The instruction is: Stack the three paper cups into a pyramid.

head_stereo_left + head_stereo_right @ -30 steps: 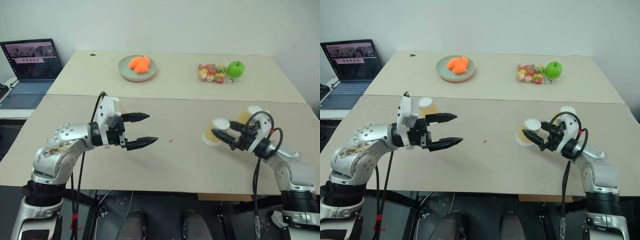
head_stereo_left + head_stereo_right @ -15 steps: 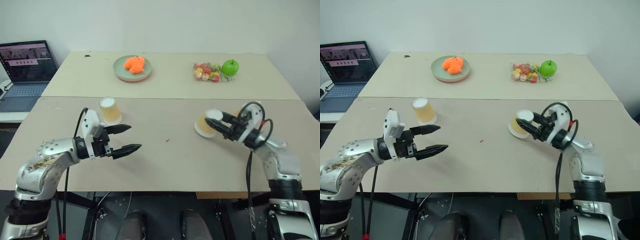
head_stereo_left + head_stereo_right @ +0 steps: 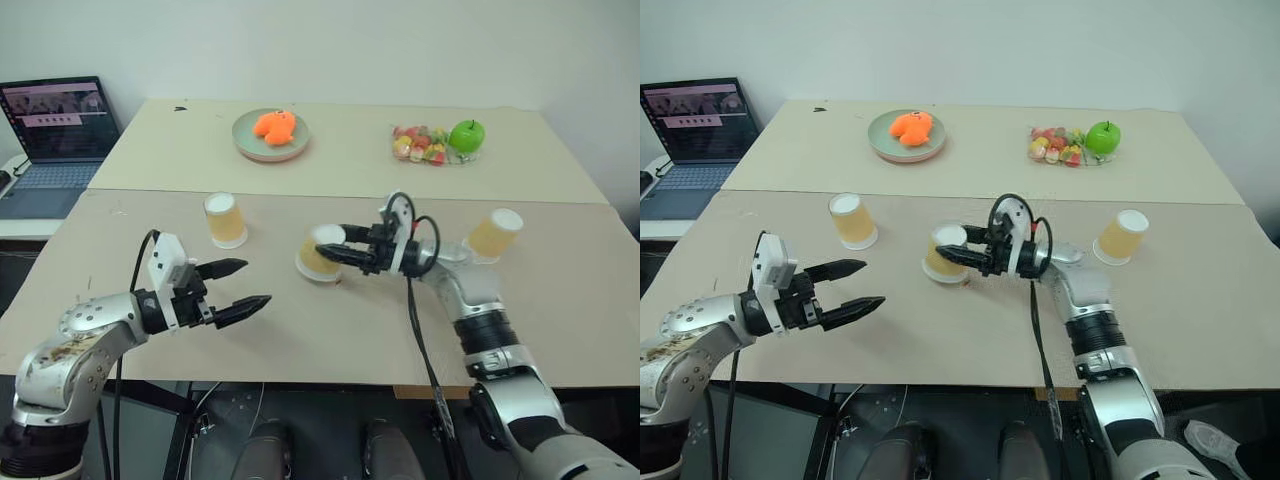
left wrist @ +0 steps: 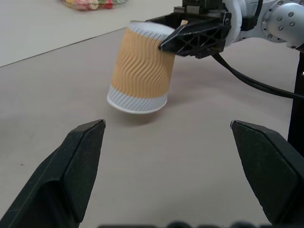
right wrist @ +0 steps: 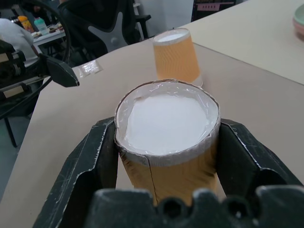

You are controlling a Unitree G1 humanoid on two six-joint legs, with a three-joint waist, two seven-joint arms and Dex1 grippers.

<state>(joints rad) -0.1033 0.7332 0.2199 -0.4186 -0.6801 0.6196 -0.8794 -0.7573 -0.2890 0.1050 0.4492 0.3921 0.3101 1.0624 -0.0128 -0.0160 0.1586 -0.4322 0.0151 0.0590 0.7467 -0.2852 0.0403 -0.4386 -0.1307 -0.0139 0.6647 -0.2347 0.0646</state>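
A: Right arm pose?

B: Reaches across toward the bench's middle, roughly level. Right gripper (image 3: 958, 257) has its fingers (image 5: 95, 156) clamped on the held cup (image 3: 320, 253), one on each side near the white base, which faces the wrist camera. The cup is upside down, tilted, its rim lifted just off the bench in the left wrist view.

A: Left arm?

B: Left gripper (image 3: 243, 285) hangs over the near-left part of the bench, pointing toward the held cup and well apart from it. Its fingers (image 4: 76, 166) stand wide apart, nothing between them.

A: The other cups, relative to the held cup?

B: Left cup (image 3: 226, 220) stands upside down on the bench, near it on the left and slightly farther back. Right cup (image 3: 494, 235) rests on the bench well apart on the right. No two cups are stacked.

A: Surface and room?

B: Bench (image 3: 330, 330) is two pale beige boards butted together, matte. On the far board: a green plate (image 3: 274, 142) with an orange object (image 3: 275, 125), and beside it to the right a green apple (image 3: 468, 134) against a heap of coloured sweets (image 3: 420, 144). A laptop (image 3: 55, 130) sits open off the far-left corner. White wall behind.

A: Materials?

B: Cups are tapered paper, tan with wavy ribbing, white rim band and base. Fingers are black, pointed plastic; arms silver with black cables.
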